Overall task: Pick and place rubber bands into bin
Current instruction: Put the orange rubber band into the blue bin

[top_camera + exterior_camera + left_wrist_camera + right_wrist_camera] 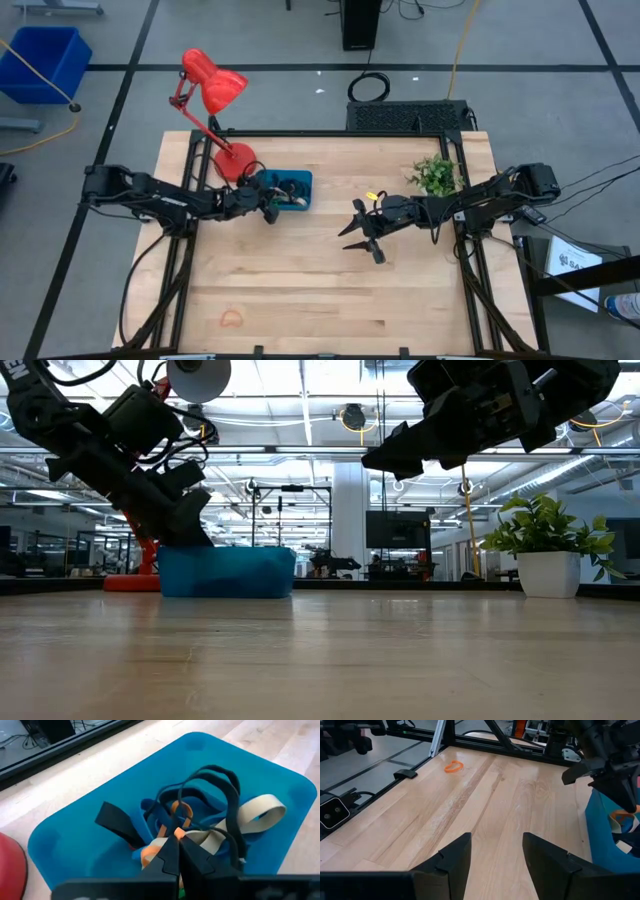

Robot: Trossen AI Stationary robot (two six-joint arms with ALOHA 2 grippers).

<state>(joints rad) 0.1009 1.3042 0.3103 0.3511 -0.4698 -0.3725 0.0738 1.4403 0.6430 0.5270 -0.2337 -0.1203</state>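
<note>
The teal bin stands by the red lamp's base and holds several rubber bands in black, blue, orange and tan. My left gripper is shut, its fingertips down in the bin among the bands, with an orange band at its tip. My right gripper is open and empty, raised well above the table's middle. One orange rubber band lies flat on the table near the front left corner. It also shows in the right wrist view. My left gripper pinches a bit of an orange rubber band at the very tips of its two fingers. The fingers slant down into the bin from the table's left side. The rest of the band lies in the pile of bands in the bin. Which part of the loop is held is hidden by the fingers.
A small potted plant stands at the far right of the table, behind my right arm. The red desk lamp leans over the far left corner. A big blue crate sits on the floor beyond the table.
</note>
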